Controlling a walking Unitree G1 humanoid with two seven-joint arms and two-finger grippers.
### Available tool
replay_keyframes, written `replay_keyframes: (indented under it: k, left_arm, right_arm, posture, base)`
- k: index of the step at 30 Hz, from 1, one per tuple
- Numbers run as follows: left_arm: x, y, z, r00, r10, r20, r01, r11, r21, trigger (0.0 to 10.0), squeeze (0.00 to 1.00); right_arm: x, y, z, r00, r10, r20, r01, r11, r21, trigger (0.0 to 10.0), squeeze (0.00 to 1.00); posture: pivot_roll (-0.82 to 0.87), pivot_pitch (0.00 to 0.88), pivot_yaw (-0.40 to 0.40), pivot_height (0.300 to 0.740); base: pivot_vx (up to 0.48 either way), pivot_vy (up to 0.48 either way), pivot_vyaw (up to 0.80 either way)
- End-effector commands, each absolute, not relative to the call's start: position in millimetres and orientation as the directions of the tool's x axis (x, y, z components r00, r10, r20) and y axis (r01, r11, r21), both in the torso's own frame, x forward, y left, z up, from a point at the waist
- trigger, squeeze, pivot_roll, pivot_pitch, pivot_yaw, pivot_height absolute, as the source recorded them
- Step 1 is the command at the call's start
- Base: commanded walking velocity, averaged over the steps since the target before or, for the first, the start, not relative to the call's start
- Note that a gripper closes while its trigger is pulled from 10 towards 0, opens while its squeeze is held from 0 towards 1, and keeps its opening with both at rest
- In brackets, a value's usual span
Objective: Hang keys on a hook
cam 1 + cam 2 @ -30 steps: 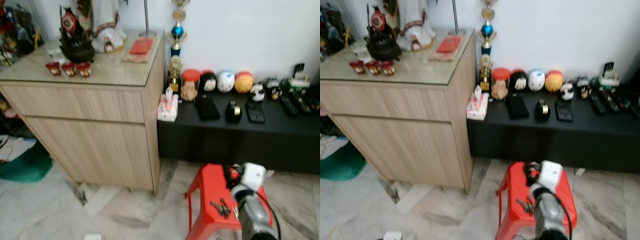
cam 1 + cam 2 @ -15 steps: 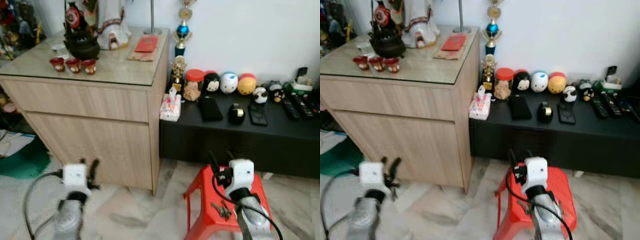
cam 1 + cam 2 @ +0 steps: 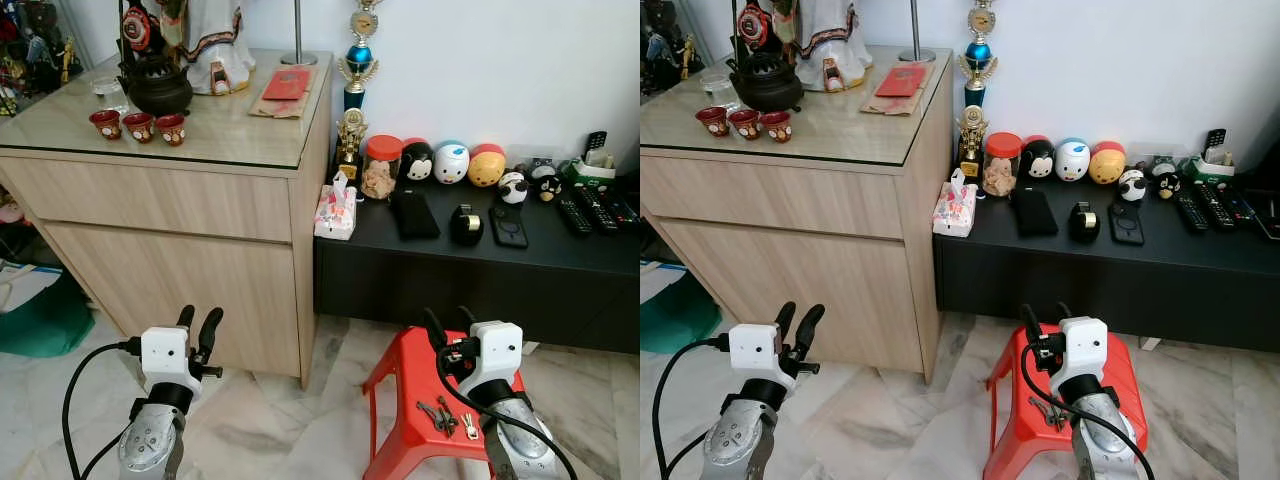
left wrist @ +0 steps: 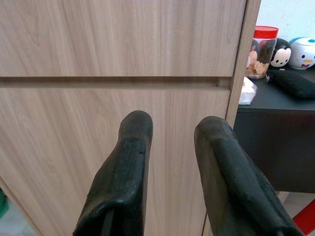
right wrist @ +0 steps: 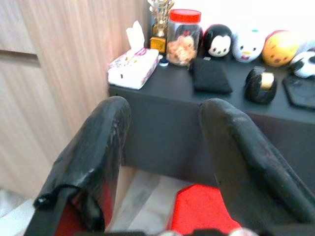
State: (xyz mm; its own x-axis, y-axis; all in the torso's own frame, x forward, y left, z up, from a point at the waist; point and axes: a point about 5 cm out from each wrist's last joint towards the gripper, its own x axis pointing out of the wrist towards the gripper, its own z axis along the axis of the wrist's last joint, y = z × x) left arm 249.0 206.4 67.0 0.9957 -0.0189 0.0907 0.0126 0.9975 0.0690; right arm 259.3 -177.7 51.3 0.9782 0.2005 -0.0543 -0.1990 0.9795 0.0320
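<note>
Marble flooring carries a red stool (image 3: 415, 385), and on its seat the keys (image 3: 441, 417) lie loose, not yet picked up. At about twelve o'clock from them, the right end effector (image 3: 447, 325) is held above the stool's far edge, fingers parted and empty. It should be tipped downward and brought over the bunch before closing. The left end effector (image 3: 196, 324) is likewise spread and empty, facing the wooden cabinet (image 3: 190, 210). No hook can be made out.

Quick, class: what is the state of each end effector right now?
Left end effector: open, holding nothing, facing the wooden cabinet.
Right end effector: open, holding nothing, above the red stool.
</note>
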Motion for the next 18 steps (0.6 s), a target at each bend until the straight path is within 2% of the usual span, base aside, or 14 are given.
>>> replay_keyframes:
  k: [1,7,14,18]
  left_arm:
    - [251,204,65,0.996,-0.026,0.082,0.020,0.997,0.080,10.0,0.00]
    - [243,196,69,0.997,-0.069,0.045,0.065,0.994,0.085,10.0,0.00]
    - [248,188,75,0.993,-0.111,0.045,0.105,0.989,0.107,10.0,0.00]
    - [249,189,75,0.995,-0.086,0.042,0.082,0.993,0.079,10.0,0.00]
  right_arm:
    - [272,-178,55,0.978,0.200,-0.057,-0.196,0.979,0.059,10.0,0.00]
    - [269,-169,61,0.977,0.201,-0.077,-0.196,0.978,0.070,10.0,0.00]
    - [265,-173,60,0.972,0.210,-0.104,-0.204,0.977,0.068,10.0,0.00]
    - [268,-176,62,0.976,0.188,-0.106,-0.181,0.981,0.072,10.0,0.00]
  posture:
    - [0.02,0.000,-0.050,0.740]
    - [0.01,0.000,-0.041,0.740]
    - [0.01,0.000,-0.049,0.740]
    - [0.01,0.000,-0.052,0.740]
  base:
    - [0.000,-0.337,0.00]
    - [0.000,-0.371,0.00]
    - [0.000,-0.403,0.00]
    - [0.000,-0.358,0.00]
